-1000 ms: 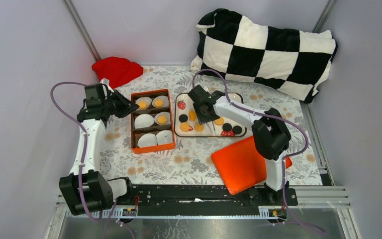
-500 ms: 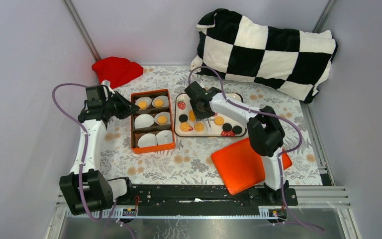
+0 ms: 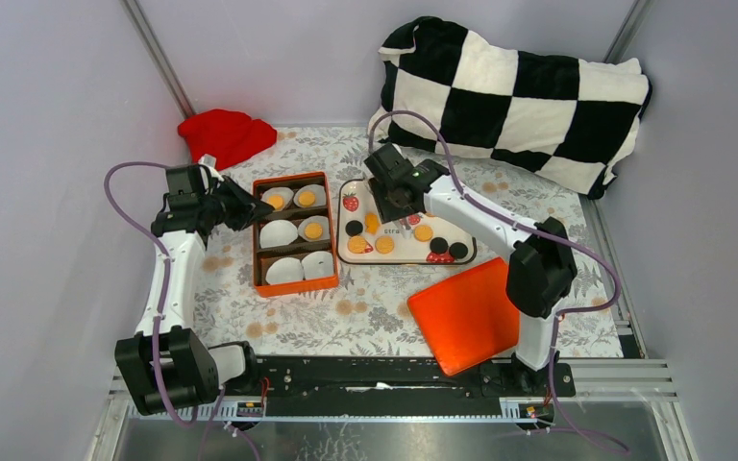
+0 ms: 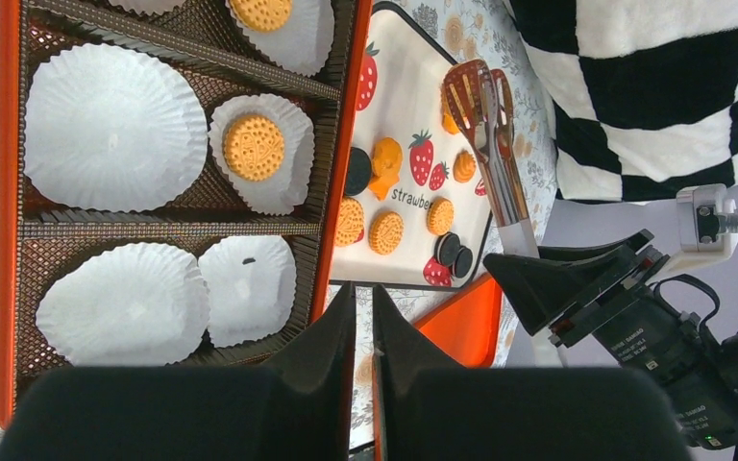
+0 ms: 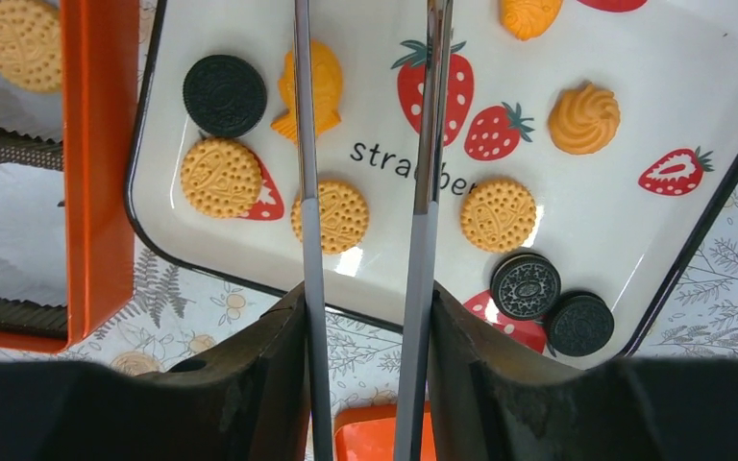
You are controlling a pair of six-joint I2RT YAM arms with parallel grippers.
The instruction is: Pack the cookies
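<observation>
Several round orange-yellow cookies (image 5: pixel 330 216) and a few black ones (image 5: pixel 224 94) lie on the white strawberry tray (image 3: pixel 399 254). Three more orange cookies (image 3: pixel 313 230) sit in white paper liners in the orange box (image 3: pixel 293 284). My right gripper (image 3: pixel 397 211) is above the tray and is shut on metal tongs (image 5: pixel 305 144). The tongs' two arms stand apart over the cookies and hold nothing. My left gripper (image 3: pixel 253 213) is shut and empty by the box's left side. It shows in the left wrist view (image 4: pixel 363 298), and the right gripper shows in the right wrist view (image 5: pixel 365 307).
An orange lid (image 3: pixel 461 317) lies near the right arm's base. A red cloth (image 3: pixel 226 134) lies at the back left and a black-and-white checkered pillow (image 3: pixel 519 96) at the back right. Three liners (image 4: pixel 115 125) in the box hold no cookie.
My right gripper has risen with the tongs, and its elbow has swung to the right. The left arm has barely moved.
</observation>
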